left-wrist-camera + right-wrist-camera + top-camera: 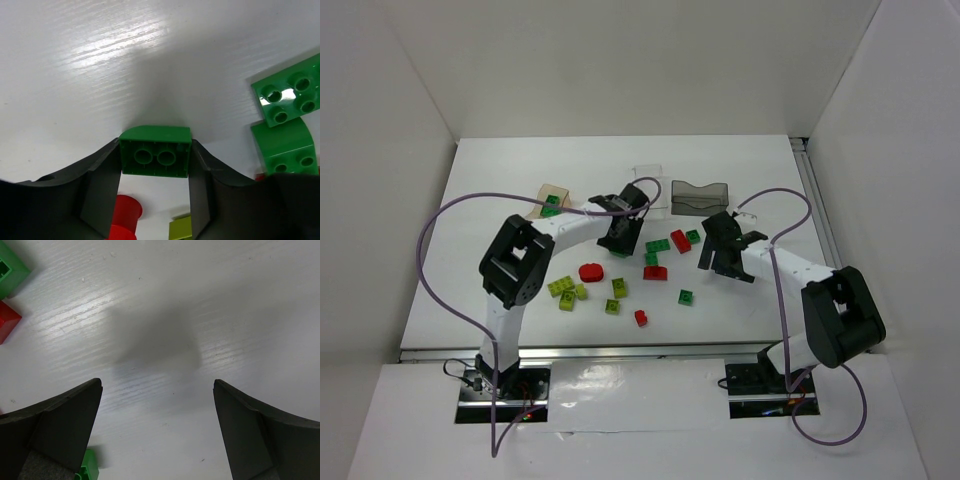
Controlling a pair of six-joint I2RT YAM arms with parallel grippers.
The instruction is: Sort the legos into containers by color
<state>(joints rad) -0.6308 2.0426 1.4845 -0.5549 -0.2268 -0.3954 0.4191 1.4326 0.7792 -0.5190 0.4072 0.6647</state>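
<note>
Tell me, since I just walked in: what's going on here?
Two robot arms are sorting lego bricks by color. The left claw is closed on a dark green brick above the table. The right claw hangs open over bare table. One green brick lies in the tan box; the other loose bricks are scattered.

The fingers [102,197] apparently clamp a dark green lego [155,152] between them.

green lego [155,157]: glossy smooth plastic | table [100,60]: white, faintly grained, sheen | tan container [559,189]: wood-look
</note>
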